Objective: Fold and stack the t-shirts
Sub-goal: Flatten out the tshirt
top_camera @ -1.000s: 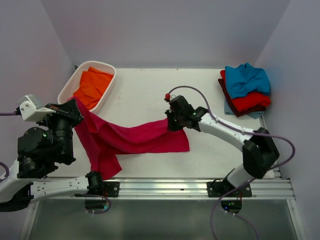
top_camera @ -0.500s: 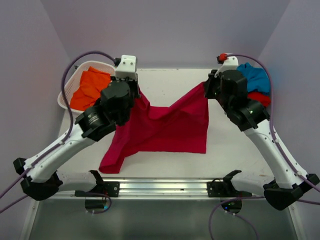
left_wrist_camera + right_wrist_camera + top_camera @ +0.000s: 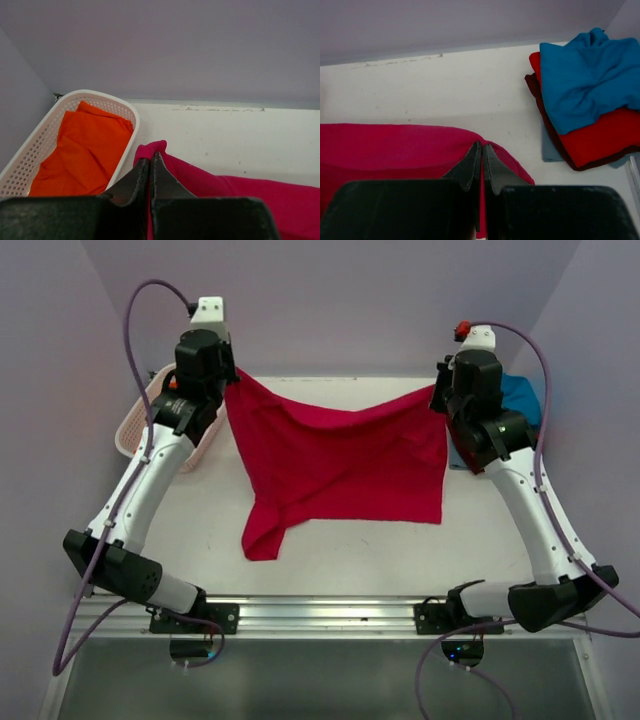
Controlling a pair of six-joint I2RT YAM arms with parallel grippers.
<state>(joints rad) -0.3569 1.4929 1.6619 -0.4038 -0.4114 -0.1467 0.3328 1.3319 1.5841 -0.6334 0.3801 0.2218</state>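
Observation:
A crimson-pink t-shirt (image 3: 335, 460) hangs spread between both arms above the table, its lower edge and one sleeve trailing on the surface. My left gripper (image 3: 228, 390) is shut on its top left corner; in the left wrist view (image 3: 150, 161) the cloth (image 3: 225, 187) bulges past the fingertips. My right gripper (image 3: 438, 395) is shut on the top right corner, seen in the right wrist view (image 3: 482, 147) with the shirt (image 3: 390, 150) pinched between the jaws. An orange t-shirt (image 3: 82, 150) lies in the basket. Folded teal-blue (image 3: 587, 80), red (image 3: 605, 135) and maroon shirts sit stacked at the far right.
The white lattice basket (image 3: 131, 111) stands at the far left by the wall, mostly hidden behind the left arm (image 3: 160, 455) in the top view. The folded stack (image 3: 520, 400) is partly hidden behind the right arm. Walls enclose the table on three sides.
The right gripper has lifted and the left has lowered a little, and both have moved back and to the right, carrying the crimson-pink shirt from a low drape into a wide hanging sheet. A second ago it hung lower, with its lower part on the table.

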